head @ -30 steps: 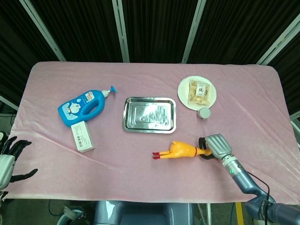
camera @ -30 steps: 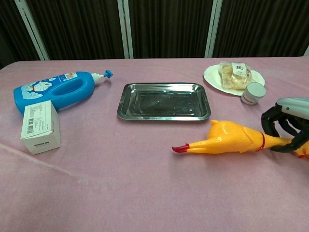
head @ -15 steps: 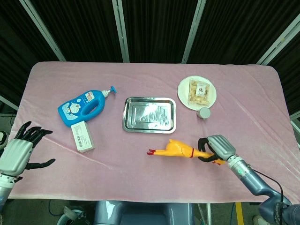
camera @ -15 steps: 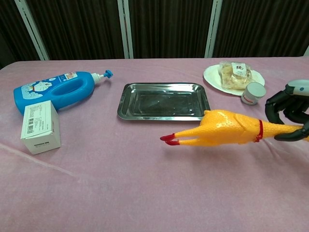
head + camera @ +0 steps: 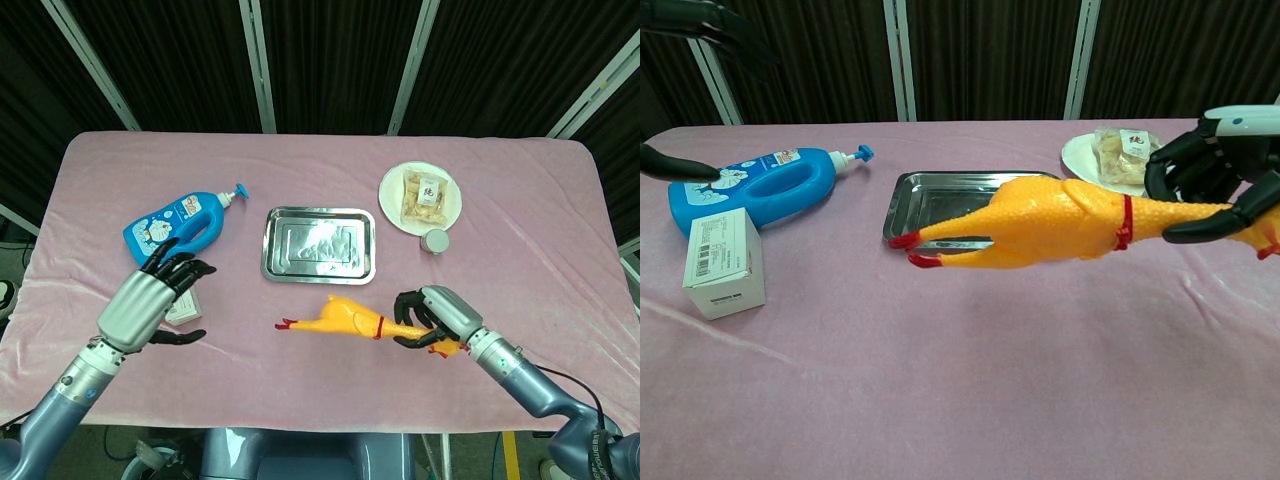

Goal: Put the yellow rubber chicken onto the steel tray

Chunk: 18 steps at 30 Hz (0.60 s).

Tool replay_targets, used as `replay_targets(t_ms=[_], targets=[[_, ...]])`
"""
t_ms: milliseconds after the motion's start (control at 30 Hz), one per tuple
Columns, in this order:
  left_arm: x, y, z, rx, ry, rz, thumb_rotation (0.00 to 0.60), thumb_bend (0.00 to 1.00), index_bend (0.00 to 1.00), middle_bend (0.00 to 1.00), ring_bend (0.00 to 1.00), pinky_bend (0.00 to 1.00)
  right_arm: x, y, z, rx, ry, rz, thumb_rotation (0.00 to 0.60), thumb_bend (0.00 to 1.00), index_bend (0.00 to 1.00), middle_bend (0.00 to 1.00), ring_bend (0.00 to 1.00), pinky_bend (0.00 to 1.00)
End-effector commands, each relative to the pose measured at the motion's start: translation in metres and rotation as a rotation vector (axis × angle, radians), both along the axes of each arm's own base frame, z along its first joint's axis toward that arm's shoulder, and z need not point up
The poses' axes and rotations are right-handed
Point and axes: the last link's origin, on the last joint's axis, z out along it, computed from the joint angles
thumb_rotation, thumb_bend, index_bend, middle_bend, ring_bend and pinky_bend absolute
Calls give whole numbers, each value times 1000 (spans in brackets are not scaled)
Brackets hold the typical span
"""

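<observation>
One rubber chicken (image 5: 1040, 222) gripped by right hand (image 5: 1212, 180), airborne.

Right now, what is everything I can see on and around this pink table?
Yellow rubber chicken: one, yellow with red feet and neck band, held near the table's front, just in front of the tray.
Steel tray: one, shiny silver, table centre, nothing in it.
Blue pump bottle: one, blue with cartoon label, lying left of the tray.
White cardboard box: one, white, in front of the bottle.
White plate: one, white, back right, holding a wrapped snack.
Small round tin: one, silver-topped, beside the plate.
Pink tablecloth: one, covering the table.
Left hand: one, grey and black, fingers spread over the box.
Right hand: one, grips the chicken's neck.
</observation>
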Motion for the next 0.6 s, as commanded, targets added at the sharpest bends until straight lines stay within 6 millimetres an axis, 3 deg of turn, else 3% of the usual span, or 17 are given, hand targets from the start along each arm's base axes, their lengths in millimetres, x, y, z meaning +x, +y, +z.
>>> replay_targets(t_ms=[33, 600], targets=[[20, 1, -16, -22, 6, -38, 600, 2, 184, 219, 155, 51, 5, -2, 1, 6, -19, -8, 600, 468, 1000, 821, 822, 922], [79, 3, -84, -32, -13, -104, 600, 0, 153, 194, 137, 51, 37, -9, -8, 40, -77, 10, 600, 487, 1000, 821, 826, 927]])
